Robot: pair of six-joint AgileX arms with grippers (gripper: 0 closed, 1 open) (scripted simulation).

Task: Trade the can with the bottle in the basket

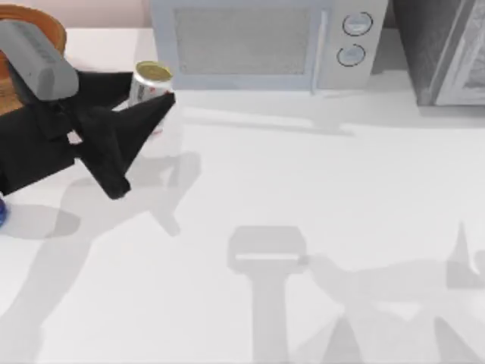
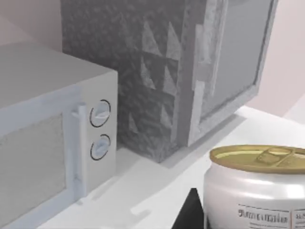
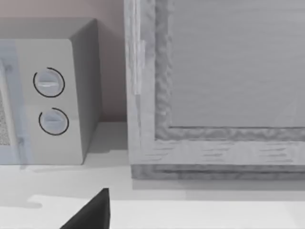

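- On the white table, seen from above, a pale grey microwave is set along the back edge, with two round dials on its right side.
- At the back right corner a grey cabinet with a framed door is placed just beside the microwave; it is also seen from the left wrist and from the right wrist.
- At the back left corner the orange-brown wicker basket is partly covered by the left arm.
- Just right of the basket, the left gripper is closed around the can, with one dark finger on each side of it.
- The can is held upright near the microwave's left front corner; its golden top and white body with print are seen close up from the left wrist.
- At the table's left edge a small blue object is glimpsed, too little of it to be named.
- From the right wrist, one dark fingertip of the right gripper is seen above the table, facing the cabinet; whether it is open or closed cannot be told.
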